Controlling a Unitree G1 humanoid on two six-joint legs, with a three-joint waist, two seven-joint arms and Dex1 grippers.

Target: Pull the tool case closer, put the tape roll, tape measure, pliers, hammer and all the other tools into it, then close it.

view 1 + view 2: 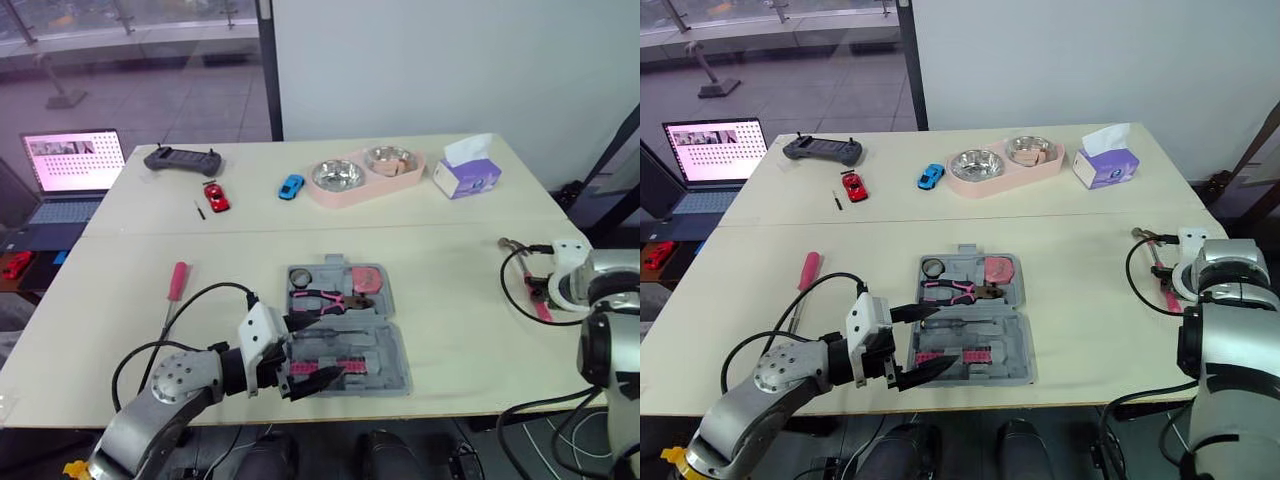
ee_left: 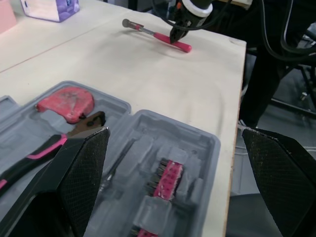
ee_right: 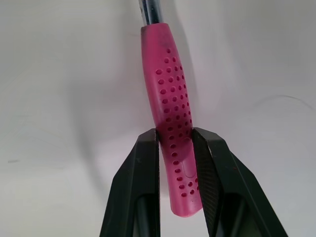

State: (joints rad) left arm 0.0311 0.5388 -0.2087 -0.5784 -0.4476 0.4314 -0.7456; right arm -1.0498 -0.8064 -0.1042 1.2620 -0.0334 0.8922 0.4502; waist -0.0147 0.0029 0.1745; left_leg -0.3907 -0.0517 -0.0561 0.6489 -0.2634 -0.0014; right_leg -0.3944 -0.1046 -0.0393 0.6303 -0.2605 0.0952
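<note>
While the left gripper (image 1: 328,346) holds its two black fingers spread wide, empty, at the near left side of the open grey plastic tool case (image 1: 390,350), the right gripper (image 3: 174,132) is clenched on the dotted pink grip of the steel-shafted hammer (image 3: 168,84), which lies flat close to the right edge of the pale wooden table (image 1: 460,290); the case sits just inside the table's near edge, with the pink-handled pliers (image 1: 325,299), the red tape measure (image 1: 365,277) and the black tape roll (image 1: 300,276) already seated in its far half; a red-handled screwdriver (image 1: 175,285) lies well to the left, bare tabletop all around it; a broad open stretch separates case and hammer; print on the purple tissue box (image 1: 466,175) and on the pink screen of the open laptop (image 1: 72,165) beyond the far left corner is too small to read.
</note>
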